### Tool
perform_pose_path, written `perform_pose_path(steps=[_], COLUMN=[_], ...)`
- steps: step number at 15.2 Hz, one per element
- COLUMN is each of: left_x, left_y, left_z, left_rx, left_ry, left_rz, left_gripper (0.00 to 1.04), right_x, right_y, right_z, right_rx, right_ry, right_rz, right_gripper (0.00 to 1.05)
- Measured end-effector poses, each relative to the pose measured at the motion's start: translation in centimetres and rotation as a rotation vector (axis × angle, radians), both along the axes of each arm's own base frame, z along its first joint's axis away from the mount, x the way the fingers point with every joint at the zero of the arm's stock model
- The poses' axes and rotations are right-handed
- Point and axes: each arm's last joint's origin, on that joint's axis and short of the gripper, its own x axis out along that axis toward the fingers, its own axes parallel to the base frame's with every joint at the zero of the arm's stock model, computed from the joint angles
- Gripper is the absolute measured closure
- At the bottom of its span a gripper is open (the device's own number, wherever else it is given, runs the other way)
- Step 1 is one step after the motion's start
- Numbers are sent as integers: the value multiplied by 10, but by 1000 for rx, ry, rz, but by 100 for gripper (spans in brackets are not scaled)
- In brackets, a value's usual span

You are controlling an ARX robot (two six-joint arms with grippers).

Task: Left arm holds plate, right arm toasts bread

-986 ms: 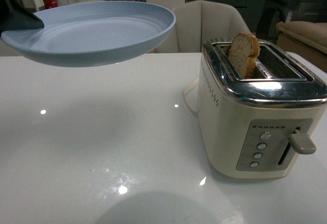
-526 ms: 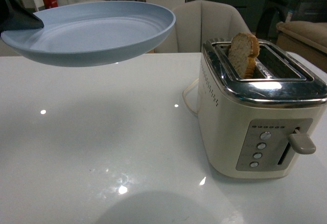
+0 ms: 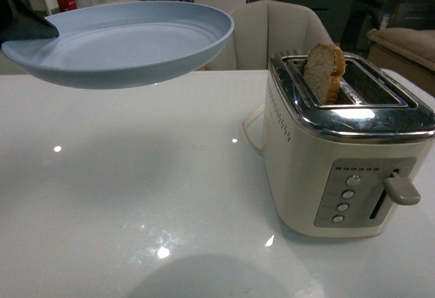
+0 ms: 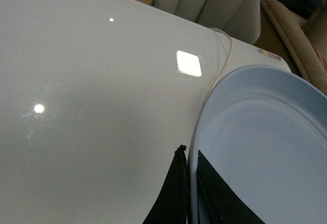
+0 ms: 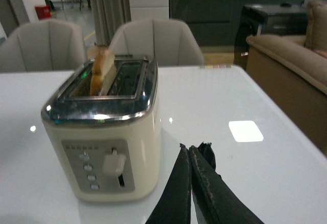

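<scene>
The left end effector (image 4: 190,196) pinches the plate (image 3: 122,43) by its rim, aloft above the worktop (image 3: 136,196) at its left edge. The right end effector (image 5: 193,150), pressed together and empty, hangs near the toaster (image 3: 340,169), whose slot holds the bread (image 3: 324,73). A rim-only pinch could let the plate tip.

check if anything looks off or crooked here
Only the bread stands out: it sits askew in the toaster, leaning and poking above the slot. Nothing looks spilled or damaged. The plate holds nothing.

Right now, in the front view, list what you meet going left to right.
left gripper → plate → toaster cord → bread → toaster lever
</scene>
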Motion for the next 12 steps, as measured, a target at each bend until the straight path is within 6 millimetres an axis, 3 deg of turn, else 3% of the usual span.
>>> perform_pose_path(steps=[2,11,12], left_x=[0,0,0], left_y=[0,0,0], left_z=[0,0,0], left_rx=[0,-1,-1], left_ry=[0,0,0], left_rz=[1,-2,-2], left_gripper=[102,102,102], right_x=[-10,-10,-10], right_y=[0,0,0], right_z=[-1,-2,-2], right_rx=[0,0,-1], right_ry=[-15,-4,-4], right_rz=[-1,-5,-5], right_gripper=[103,103,94])
